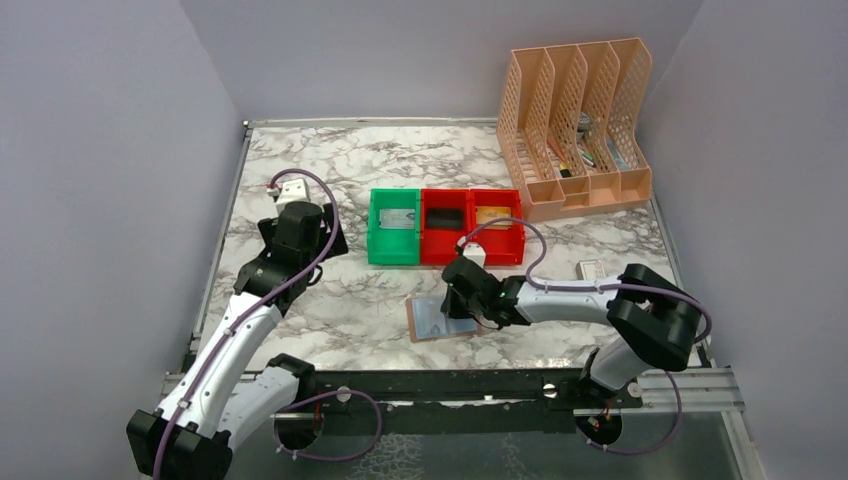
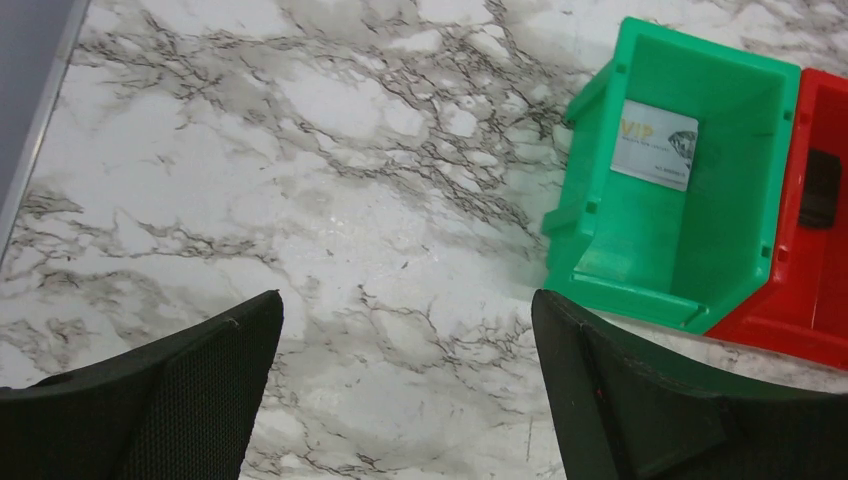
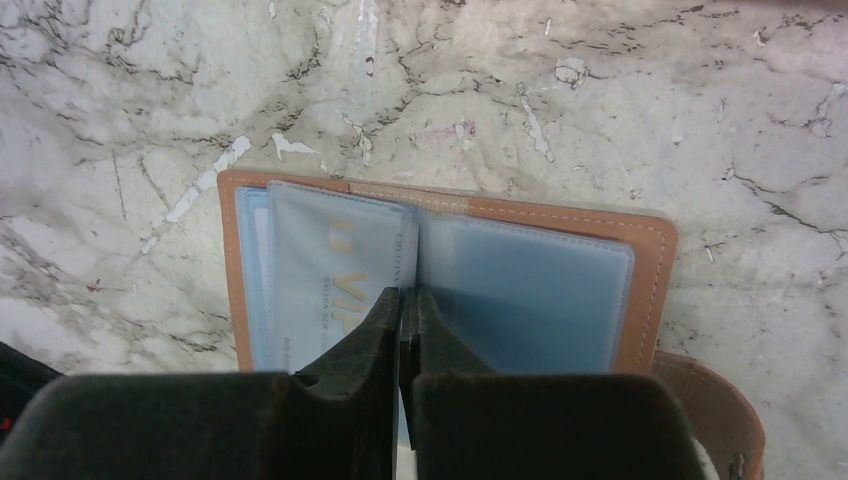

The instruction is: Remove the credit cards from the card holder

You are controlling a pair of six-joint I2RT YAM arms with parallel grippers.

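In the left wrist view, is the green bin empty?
No, a silver-grey card printed with VIP lies inside the green bin.

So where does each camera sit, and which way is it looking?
Top external: above and behind the robot, looking down on the marble table; the left arm and right arm show.
Left wrist: on the left arm, looking down past the open left gripper at the green bin holding a silver card.
Right wrist: on the right arm, looking down at the open card holder; the right gripper is pinched shut on its clear sleeve.
Shared: top and left wrist both show the green bin; top and right wrist both show the card holder.
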